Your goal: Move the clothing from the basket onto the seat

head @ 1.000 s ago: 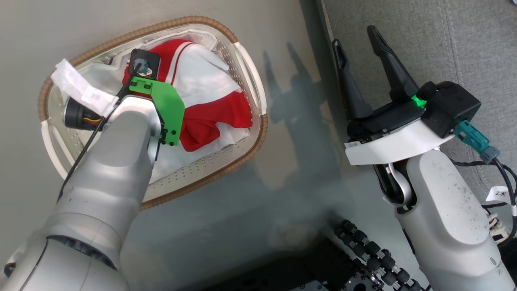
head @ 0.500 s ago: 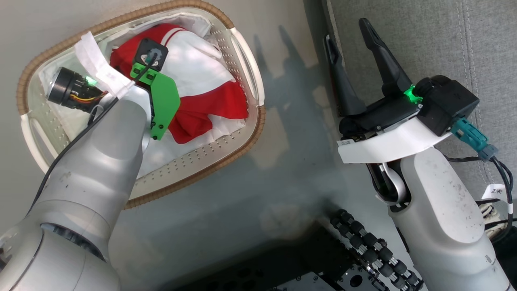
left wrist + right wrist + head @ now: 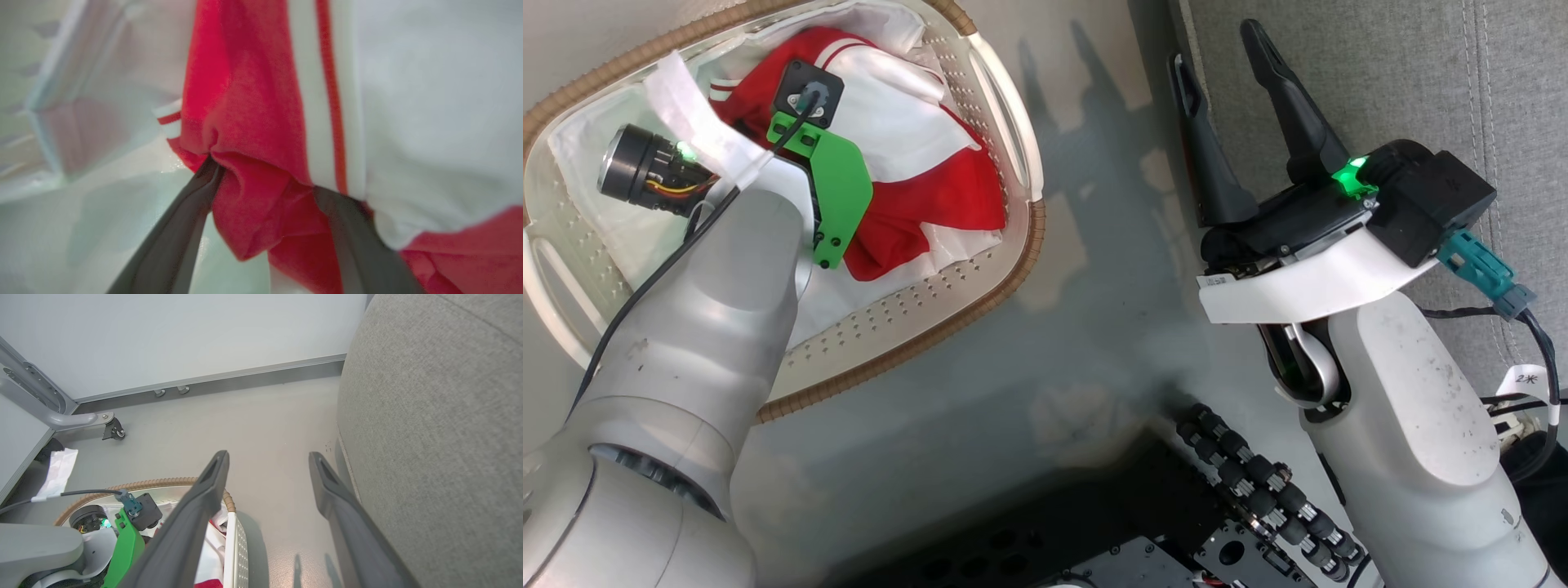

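Since a second ago the head camera has swung, so the basket now sits higher and further left in its view, with its far rim cut off. The left wrist has turned a little over the laundry, and the right arm has hardly changed.

The red and white jersey lies crumpled in the right half of the basket, on the white liner. None of it is on the seat yet. The left arm reaches steeply down into the basket at the jersey's far left edge. In the left wrist view the left gripper has a puckered fold of red cloth bunched between its two dark fingers, next to a white-and-red stripe. The creases fan out from one fingertip, but the fingers are still open around that fold, only starting to close on it. Taking an edge fold probably keeps the liner out of the pinch, and pale liner shows free beside the fingers.

The right gripper hovers with its fingers spread and nothing between them. It hangs over the grey floor between the basket and the near left edge of the seat, likely kept clear of the left arm's path.

I judge the task to be at the grasp, with the lift and the carry rightward to the cushion still to do. A single pinched fold may let the rest of the jersey trail and catch on the basket's rim.
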